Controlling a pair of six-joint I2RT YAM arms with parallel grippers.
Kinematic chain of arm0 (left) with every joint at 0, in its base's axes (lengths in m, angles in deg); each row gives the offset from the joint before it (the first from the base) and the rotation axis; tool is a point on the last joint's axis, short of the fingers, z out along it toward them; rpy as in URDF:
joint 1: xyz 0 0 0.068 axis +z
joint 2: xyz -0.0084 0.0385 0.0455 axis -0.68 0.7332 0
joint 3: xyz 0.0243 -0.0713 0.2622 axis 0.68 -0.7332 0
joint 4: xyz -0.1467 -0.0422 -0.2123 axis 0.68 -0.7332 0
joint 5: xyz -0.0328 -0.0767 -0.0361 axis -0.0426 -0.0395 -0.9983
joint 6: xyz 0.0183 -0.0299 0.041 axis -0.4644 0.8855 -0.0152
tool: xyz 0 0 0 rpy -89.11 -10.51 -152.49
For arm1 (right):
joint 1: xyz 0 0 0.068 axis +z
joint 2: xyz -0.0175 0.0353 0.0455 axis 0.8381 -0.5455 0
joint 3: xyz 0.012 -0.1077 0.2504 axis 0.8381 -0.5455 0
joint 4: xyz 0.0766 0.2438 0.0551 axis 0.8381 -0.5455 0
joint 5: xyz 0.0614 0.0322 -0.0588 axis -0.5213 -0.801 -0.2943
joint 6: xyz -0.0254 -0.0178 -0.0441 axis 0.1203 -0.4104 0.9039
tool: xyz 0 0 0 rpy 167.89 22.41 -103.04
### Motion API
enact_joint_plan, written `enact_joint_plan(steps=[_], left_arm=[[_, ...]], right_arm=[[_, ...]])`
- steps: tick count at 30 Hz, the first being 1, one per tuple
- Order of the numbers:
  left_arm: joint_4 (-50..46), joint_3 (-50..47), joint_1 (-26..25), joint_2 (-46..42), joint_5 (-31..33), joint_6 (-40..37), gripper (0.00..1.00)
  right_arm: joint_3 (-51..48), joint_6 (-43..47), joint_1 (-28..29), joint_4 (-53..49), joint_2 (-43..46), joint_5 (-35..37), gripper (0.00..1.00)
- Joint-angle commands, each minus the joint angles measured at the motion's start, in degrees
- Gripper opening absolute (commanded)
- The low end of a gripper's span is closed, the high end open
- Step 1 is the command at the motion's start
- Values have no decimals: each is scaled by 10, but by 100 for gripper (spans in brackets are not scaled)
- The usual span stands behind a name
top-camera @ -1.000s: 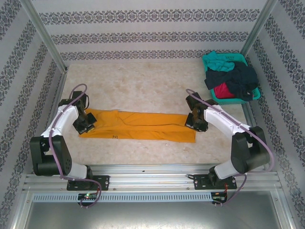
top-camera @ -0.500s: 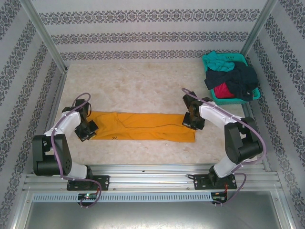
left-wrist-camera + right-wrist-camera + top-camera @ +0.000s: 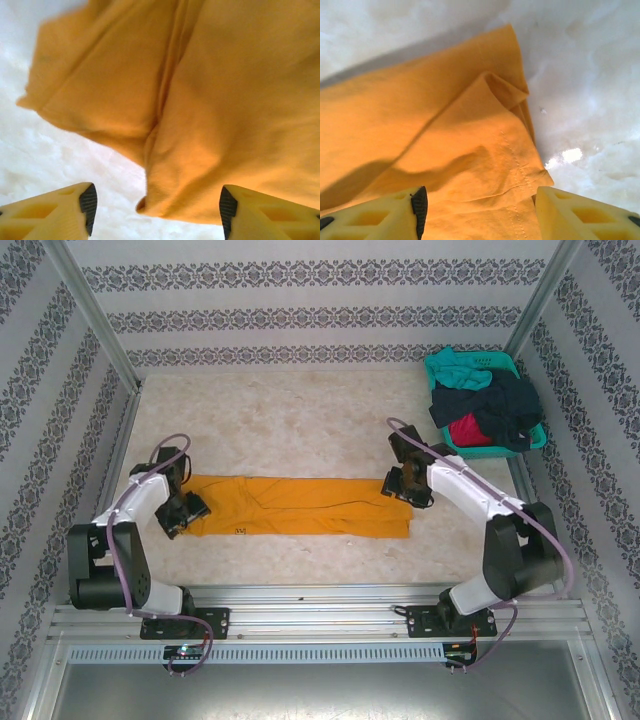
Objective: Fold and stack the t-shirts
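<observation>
- Left arm (image 3: 125, 505) reaches forward, wrist tipped down; left claw (image 3: 155, 210) has its jaws well apart.
- Right arm (image 3: 470, 495) reaches forward and inward; right claw (image 3: 479, 210) has its jaws apart too.

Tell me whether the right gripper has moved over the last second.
Yes. The right gripper has shifted slightly toward the far wall, away from the aluminium rail at the near edge, over the right end of the orange t-shirt.

Pale marbled tabletop (image 3: 300, 420) — damask-striped white walls (image 3: 320, 300) on three sides, aluminium posts (image 3: 97, 315).
</observation>
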Motion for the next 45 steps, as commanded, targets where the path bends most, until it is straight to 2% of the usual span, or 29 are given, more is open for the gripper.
enact_joint_plan(steps=[1, 4, 5, 8, 12, 16, 20, 25, 31, 37, 41, 42, 45], left_arm=[[-11, 61, -25, -13, 30, -3, 78], [0, 88, -46, 25, 5, 24, 78], [8, 89, -49, 40, -8, 38, 72], [33, 80, -49, 75, -39, 83, 44], [69, 62, -49, 117, -56, 110, 28], [87, 90, -49, 184, -50, 98, 26], [76, 185, -50, 276, -33, 59, 27], [28, 363, -55, 400, -13, 3, 35], [-10, 557, -79, 521, -4, -22, 68], [-38, 728, -128, 615, -34, -9, 88], [-59, 805, -155, 642, -48, -7, 95], [-56, 809, -158, 636, -51, -6, 100], [-33, 790, -160, 591, -43, -7, 100]], right_arm=[[36, 19, 3, 29, -20, 6, 62], [78, 31, 11, 45, -73, -12, 62], [92, 34, 14, 53, -94, -20, 61], [131, 32, 18, 65, -152, -45, 56], [171, 35, 31, 60, -213, -64, 52], [157, 40, 35, 62, -233, -74, 49], [122, 59, 35, 59, -228, -74, 48], [76, 77, 41, 56, -218, -91, 47], [54, 118, 74, 52, -214, -131, 47], [94, 189, 120, 27, -253, -195, 48], [120, 215, 125, 30, -224, -189, 50], [122, 221, 124, 39, -210, -185, 52], [131, 238, 122, 68, -180, -169, 59]])
